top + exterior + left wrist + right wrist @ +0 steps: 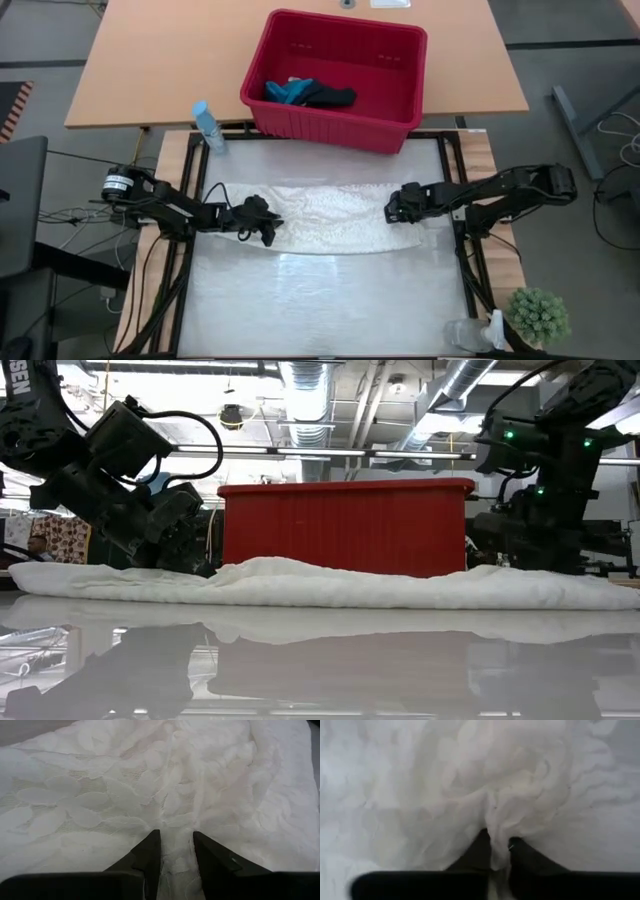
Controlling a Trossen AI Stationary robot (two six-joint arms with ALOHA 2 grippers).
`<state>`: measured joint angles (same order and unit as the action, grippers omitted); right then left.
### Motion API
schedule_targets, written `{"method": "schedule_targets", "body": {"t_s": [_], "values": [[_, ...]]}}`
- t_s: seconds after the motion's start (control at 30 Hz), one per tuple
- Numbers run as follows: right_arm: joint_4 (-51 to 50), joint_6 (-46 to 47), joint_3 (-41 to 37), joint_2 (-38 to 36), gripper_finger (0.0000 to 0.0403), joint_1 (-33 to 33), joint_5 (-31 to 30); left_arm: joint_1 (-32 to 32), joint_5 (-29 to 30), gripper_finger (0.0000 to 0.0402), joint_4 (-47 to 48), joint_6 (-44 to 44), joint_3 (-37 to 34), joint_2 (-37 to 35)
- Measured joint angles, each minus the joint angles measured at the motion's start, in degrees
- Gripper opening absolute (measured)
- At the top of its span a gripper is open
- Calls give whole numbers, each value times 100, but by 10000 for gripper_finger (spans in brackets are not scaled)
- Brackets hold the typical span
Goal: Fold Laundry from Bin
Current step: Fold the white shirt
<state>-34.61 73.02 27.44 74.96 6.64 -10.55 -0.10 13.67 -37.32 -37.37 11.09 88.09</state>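
The white lacy cloth [330, 215] lies as a long, loosely bunched band across the middle of the table, flat on the glossy top [330, 585]. My left gripper [268, 228] sits on its near left part, part open around a ridge of it [176, 845]. At its right end, my right gripper [392, 208] points steeply down, shut on a gathered fold [497, 847]. The red bin [400, 40] stands at the far edge behind the cloth. A teal piece [287, 92] and a dark piece [330, 96] lie on its floor. My left gripper has its two fingers part open around a raised ridge of the lace [175, 827], coming slanting down from the table's left. The rest of the cloth stays on the table, slack. My right gripper pinches a puckered fold of the lace [500, 827] between its fingers [522, 852], from above, pointing almost straight down. The cloth bunches up around the fingertips and lies on the table.
A blue spray bottle [207, 125] stands at the far left corner beside the bin. A small green plant [537, 315] and a clear spray bottle with a white top sit at the near right corner. The near half of the table [320, 300] is bare, shiny surface.
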Motion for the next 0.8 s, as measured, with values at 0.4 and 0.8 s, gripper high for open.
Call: {"method": "schedule_targets", "body": {"t_s": [0.4,0.8], "values": [[-264,-326,446,-421,30,-217,38,0,-41,102,-434,34,6,17],[-699,-52,461,-706,30,-497,-281,-2,-457,102,-612,-44,944,26]]}}
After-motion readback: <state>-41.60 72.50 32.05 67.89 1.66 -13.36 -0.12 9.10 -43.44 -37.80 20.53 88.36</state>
